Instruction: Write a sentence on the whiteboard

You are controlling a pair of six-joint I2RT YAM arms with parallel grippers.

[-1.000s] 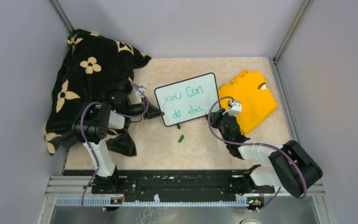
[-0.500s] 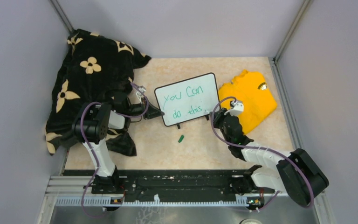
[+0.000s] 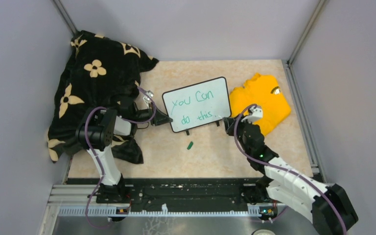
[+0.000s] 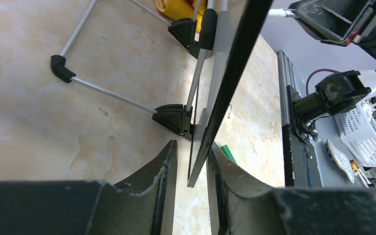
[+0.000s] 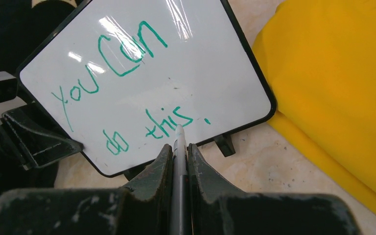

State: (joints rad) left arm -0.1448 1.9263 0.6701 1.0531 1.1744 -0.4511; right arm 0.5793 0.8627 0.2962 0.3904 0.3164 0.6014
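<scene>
Noted whiteboard (image 3: 198, 103) standing mid-tabletop (image 3: 215, 152), between black blanket (image 3: 98, 78) and yellow shirt (image 3: 264, 100). Read "you Can do this." in green, dot included; judged writing done. Found right tool (image 5: 178, 147) clamped on marker (image 5: 179, 134), tip off board. Left tool (image 4: 191, 146), astride board edge, is letting go.

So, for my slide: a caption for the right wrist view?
Right gripper holds a marker before the whiteboard reading "you Can do this."

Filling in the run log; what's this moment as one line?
left fingers: astride whiteboard edge, gap showing | right fingers: shut on marker | whiteboard: reads "you Can do this."
</scene>
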